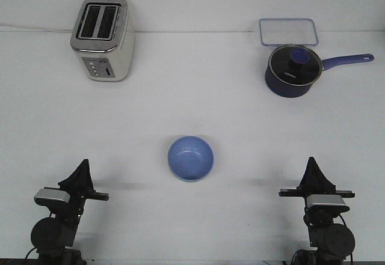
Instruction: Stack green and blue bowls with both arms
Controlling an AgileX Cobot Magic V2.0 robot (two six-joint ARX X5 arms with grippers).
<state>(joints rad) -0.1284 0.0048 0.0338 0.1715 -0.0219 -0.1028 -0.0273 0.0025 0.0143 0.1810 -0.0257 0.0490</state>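
- Left hand (82, 167) and right hand (311, 167) sit parked nearer than the blue bowl (190, 158), either side, well apart from it; fingers look pressed together, empty.
- A pale rim under the blue bowl may be the green bowl beneath, already stacked; unclear.
- Beyond it: toaster (103, 38), saucepan (293, 70), lidded container (288, 32) on the bench (192, 97).

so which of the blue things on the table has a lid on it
The dark navy saucepan at far right, with a glass lid and long handle. The light blue bowl at centre is open.
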